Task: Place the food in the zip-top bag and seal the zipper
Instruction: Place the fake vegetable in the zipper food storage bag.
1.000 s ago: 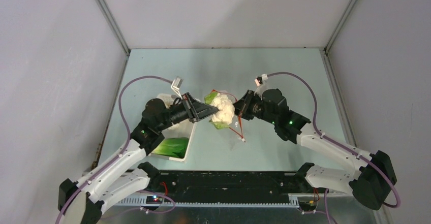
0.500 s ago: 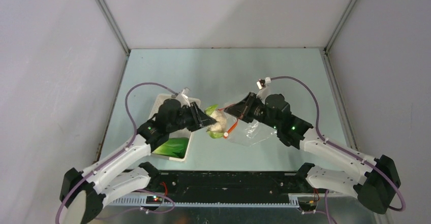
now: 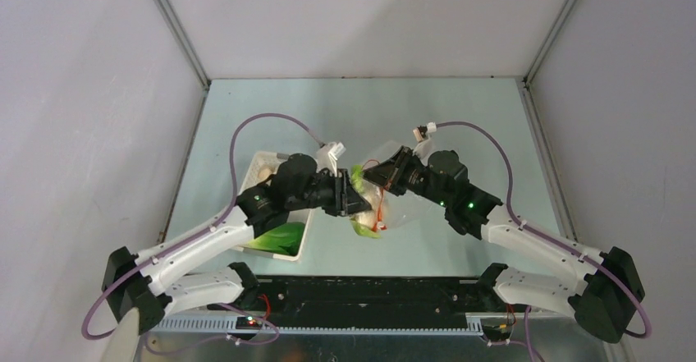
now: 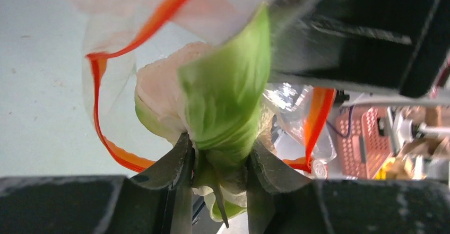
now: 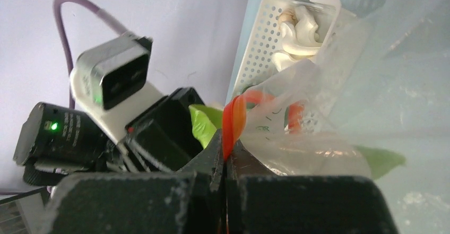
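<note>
My left gripper (image 4: 220, 144) is shut on the food, a lumpy white cauliflower piece (image 4: 159, 93) wrapped in green leaves (image 4: 228, 85). The piece sits at the open mouth of the clear zip-top bag (image 4: 111, 43), whose red-orange zipper (image 4: 101, 122) loops around it. From above, the left gripper (image 3: 351, 200) and right gripper (image 3: 371, 171) meet mid-table, with the bag (image 3: 398, 210) hanging between them. My right gripper (image 5: 227, 144) is shut on the zipper (image 5: 233, 117), holding the bag up. A green leaf (image 5: 204, 122) shows just behind the strip.
A white perforated basket (image 3: 264, 162) stands to the left of the grippers, with green bok choy (image 3: 279, 236) at its near end. White mushrooms (image 5: 297, 32) lie in the basket (image 5: 265, 37) in the right wrist view. The left wrist's camera (image 5: 114, 77) is close beside the bag.
My left gripper has carried the cauliflower piece rightward and down to the bag's mouth. The right gripper has kept its hold on the zipper, and the bag has shifted below it.
</note>
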Controlling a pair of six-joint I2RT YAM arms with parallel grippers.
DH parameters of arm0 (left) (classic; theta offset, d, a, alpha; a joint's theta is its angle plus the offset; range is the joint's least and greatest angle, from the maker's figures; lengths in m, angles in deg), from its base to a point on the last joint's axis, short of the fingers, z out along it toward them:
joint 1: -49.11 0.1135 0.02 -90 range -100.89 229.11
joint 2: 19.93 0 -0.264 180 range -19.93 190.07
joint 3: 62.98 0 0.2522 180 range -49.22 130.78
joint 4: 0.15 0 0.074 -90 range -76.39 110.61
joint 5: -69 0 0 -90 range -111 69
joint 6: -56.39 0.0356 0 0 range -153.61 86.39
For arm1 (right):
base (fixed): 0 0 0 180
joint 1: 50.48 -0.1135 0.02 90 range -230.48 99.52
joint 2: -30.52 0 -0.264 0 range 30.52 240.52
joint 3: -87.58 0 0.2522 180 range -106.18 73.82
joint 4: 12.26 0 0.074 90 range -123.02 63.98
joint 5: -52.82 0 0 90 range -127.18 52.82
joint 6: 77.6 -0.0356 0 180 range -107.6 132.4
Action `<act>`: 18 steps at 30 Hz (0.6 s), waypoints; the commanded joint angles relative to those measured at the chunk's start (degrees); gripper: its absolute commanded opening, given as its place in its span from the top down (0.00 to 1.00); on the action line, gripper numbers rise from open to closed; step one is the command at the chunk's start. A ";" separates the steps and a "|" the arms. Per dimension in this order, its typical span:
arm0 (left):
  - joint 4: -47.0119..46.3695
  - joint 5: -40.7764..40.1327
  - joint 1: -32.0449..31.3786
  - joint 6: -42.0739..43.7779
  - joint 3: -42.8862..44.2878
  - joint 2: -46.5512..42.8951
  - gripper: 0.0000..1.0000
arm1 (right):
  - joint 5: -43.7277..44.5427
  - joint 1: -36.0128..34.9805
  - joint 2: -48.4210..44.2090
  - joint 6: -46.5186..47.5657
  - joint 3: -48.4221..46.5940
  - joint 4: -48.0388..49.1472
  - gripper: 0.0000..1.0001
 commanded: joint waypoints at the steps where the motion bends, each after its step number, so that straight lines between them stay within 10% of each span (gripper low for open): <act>1: 0.03 2.58 -3.05 9.04 2.81 0.31 1.00 | 1.16 0.25 -0.50 0.42 -1.56 3.07 1.00; 10: -1.56 -14.54 -2.91 2.48 4.72 1.56 1.00 | -8.52 -1.39 -1.54 -1.24 -1.90 0.58 1.00; 18: -13.49 -12.26 3.65 -10.77 -1.81 -0.92 1.00 | -20.97 -2.21 -0.76 -3.50 -1.06 0.09 1.00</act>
